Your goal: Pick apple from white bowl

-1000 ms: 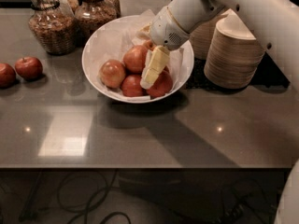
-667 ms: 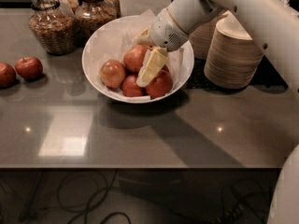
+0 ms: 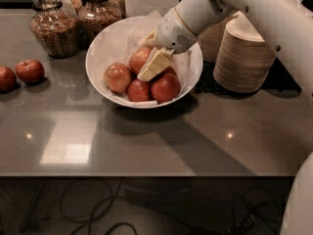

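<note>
Four apples at least lie in the bowl (image 3: 100,43), which stands at the back of the table (image 3: 146,146). The apple (image 3: 137,58) I take to be the target is the red-orange one toward the back of the heap, resting on its neighbours and not yet lifted.

The tool (image 3: 145,58) is down inside the bowl with its fingers (image 3: 155,63) apart. One cream finger lies across the front right of the apple, and the other shows just above it, so the fruit sits between them. This reads as the grasp step: the reach is done and the closing is not. The next move calls for the fingers to close squarely on the apple, then a straight lift clear of the rim. A skewed pull might roll the darker apples (image 3: 165,87) packed against it or drag the paper lining (image 3: 117,40).

Much is hidden. The near finger covers the right half of the apple, so I cannot tell whether either pad touches the skin. Only a sliver of the far finger shows past the wrist. Another apple sits partly behind the finger, on the right. The arm (image 3: 264,13) runs out of view at the top and right. One of the two loose apples (image 3: 29,70) on the left is cut by the edge.
</note>
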`<act>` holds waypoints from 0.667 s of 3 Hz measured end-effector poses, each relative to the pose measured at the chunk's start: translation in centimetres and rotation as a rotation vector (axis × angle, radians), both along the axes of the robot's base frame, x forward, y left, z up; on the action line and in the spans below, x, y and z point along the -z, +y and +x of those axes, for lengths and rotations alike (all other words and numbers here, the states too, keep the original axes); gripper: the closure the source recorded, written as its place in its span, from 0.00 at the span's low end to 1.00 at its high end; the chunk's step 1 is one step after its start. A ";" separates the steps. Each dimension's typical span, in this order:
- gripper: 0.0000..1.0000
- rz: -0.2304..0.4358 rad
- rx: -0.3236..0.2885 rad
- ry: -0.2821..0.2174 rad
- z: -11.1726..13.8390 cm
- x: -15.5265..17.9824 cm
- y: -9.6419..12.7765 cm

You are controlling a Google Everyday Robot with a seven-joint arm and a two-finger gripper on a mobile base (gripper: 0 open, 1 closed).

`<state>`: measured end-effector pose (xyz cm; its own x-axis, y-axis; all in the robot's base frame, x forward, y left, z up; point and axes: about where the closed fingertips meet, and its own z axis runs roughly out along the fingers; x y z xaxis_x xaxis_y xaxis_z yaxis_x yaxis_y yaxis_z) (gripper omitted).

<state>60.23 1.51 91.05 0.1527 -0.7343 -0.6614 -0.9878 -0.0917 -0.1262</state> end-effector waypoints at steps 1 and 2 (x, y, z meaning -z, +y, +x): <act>0.89 0.000 0.000 0.000 0.0 0.0 0.0; 1.00 0.000 0.000 0.000 0.0 0.0 0.0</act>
<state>60.23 1.51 91.04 0.1527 -0.7342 -0.6615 -0.9878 -0.0918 -0.1262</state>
